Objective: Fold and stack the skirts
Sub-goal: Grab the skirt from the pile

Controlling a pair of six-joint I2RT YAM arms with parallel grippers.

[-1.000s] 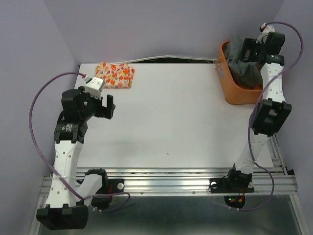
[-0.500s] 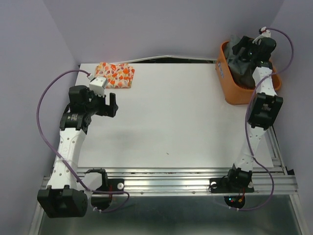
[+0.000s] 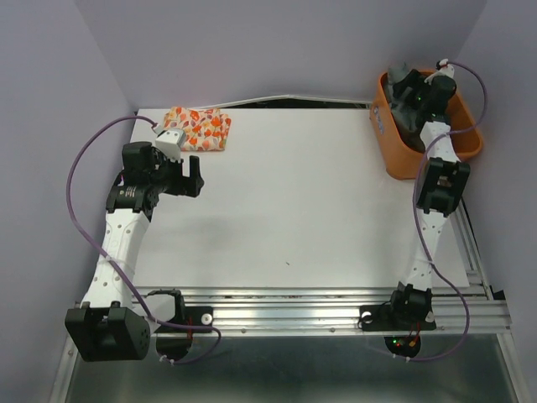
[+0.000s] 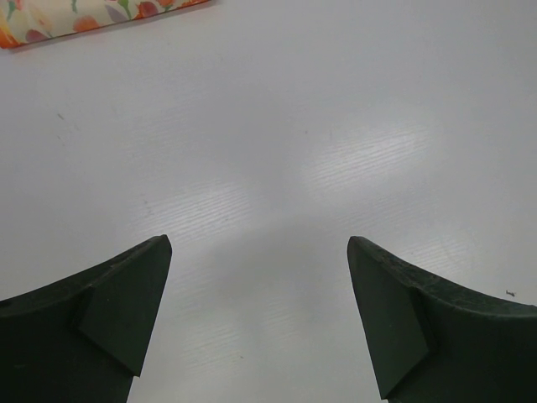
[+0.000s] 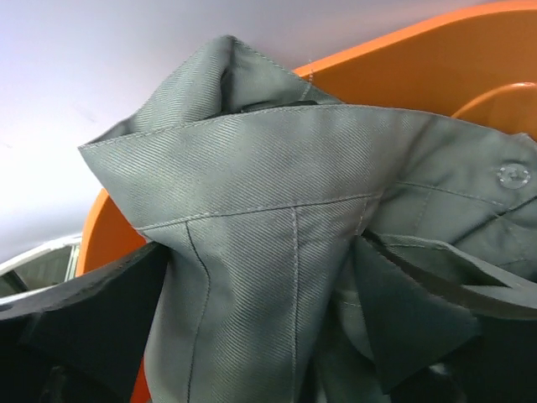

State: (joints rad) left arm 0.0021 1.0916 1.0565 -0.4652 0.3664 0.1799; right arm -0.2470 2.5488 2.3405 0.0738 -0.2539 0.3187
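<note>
Grey twill fills the right wrist view: the dark grey skirt (image 5: pixel 252 168) bunches between the wide-spread jaws of the right gripper (image 5: pixel 260 252), not yet closed on it, inside the orange basket (image 5: pixel 419 59). The left gripper (image 4: pixel 258 243), equally wide and empty, hovers over bare table (image 3: pixel 294 201). Ahead of it and to its left lies the printed skirt (image 3: pixel 199 128), folded. One skirt looks done; the grey one awaits lifting, folding and stacking. Only the overhead view shows both garments; only the wrist view shows cloth between the jaws.

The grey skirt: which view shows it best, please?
The right wrist view: the grey skirt fills it, seams and button clear. The top view shows a dark heap in the basket. The left wrist shows none.
</note>
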